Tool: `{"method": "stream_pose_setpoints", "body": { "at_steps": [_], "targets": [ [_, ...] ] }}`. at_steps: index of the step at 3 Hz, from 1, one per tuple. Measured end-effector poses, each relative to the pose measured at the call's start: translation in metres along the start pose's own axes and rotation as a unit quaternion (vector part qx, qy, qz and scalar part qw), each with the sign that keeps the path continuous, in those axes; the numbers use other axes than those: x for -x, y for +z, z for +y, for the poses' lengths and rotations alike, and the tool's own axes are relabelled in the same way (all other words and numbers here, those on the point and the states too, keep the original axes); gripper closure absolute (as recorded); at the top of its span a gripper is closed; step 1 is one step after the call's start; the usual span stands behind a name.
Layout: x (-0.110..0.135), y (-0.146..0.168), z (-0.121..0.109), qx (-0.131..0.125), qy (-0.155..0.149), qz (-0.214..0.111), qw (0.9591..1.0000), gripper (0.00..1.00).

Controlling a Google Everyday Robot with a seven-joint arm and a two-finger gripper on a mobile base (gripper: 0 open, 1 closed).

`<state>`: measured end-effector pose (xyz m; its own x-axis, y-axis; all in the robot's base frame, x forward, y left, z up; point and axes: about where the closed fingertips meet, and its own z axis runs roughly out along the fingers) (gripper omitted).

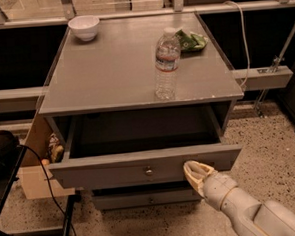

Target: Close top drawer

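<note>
You are in the pushing step. The top drawer point(115, 169) stands pulled out from under the grey surface point(104, 67), its hollow open to view. Your tool point(197, 173) is low at the right, its tip against the drawer's front panel, to the right of the small round knob point(149, 171). The tool is together, not apart.

The next move, as I judge it, calls for a straight, level push into the cabinet. Because the contact sits off centre, the drawer could skew and bind, so keep the force square to the panel.

As for writing, the water bottle point(166, 63) carries a label band, but nothing on it can be read. The green packet point(192, 39) and the white bowl point(84, 27) show no legible marks.
</note>
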<state>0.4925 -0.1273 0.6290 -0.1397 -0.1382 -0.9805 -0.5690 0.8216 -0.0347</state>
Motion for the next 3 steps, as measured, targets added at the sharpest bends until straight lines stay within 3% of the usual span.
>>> {"method": "stream_pose_setpoints", "body": {
  "at_steps": [3],
  "targets": [
    [0.002, 0.023, -0.020, 0.001, -0.002, -0.020, 0.9998, 1.00]
  ]
}}
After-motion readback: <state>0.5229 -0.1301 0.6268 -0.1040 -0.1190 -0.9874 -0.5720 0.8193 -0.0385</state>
